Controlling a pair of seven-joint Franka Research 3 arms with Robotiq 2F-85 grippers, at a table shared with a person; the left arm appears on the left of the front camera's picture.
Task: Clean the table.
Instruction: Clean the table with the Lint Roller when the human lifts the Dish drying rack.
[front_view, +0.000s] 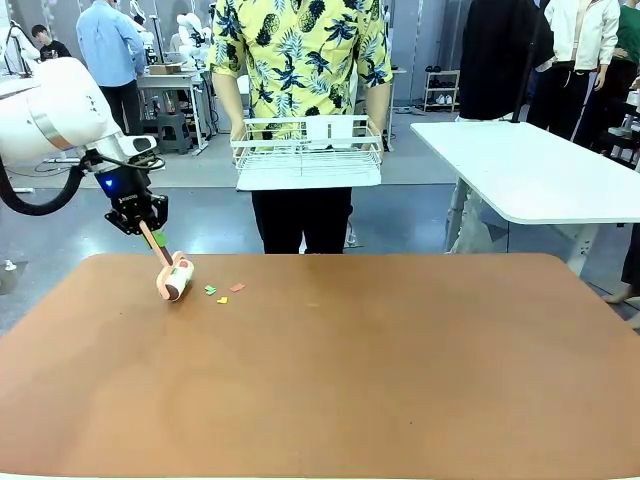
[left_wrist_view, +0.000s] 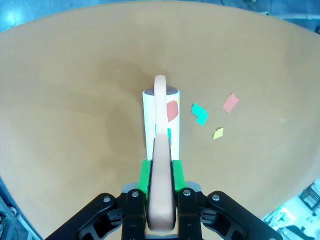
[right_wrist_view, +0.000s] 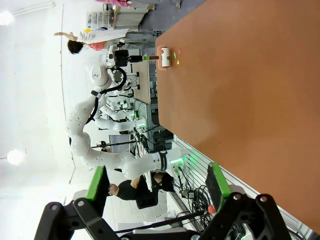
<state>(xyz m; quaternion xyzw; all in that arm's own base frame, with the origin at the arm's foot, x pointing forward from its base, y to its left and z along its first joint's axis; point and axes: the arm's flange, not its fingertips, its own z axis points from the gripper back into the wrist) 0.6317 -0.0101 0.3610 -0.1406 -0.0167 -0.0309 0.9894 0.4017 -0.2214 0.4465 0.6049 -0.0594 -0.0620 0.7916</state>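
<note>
The reddish-brown table spans the front view. My left gripper is shut on the peach handle of a lint roller, whose white roll rests on the tabletop near the far left. In the left wrist view the roller carries a red and a green bit stuck to it, with the gripper clamped on its handle. Just right of the roll lie a green scrap, a yellow scrap and a pink scrap. My right gripper stands open off the table, holding nothing.
A person at the far side holds a white wire rack at waist height. A white-topped table stands at the back right. People and other workstations are farther behind.
</note>
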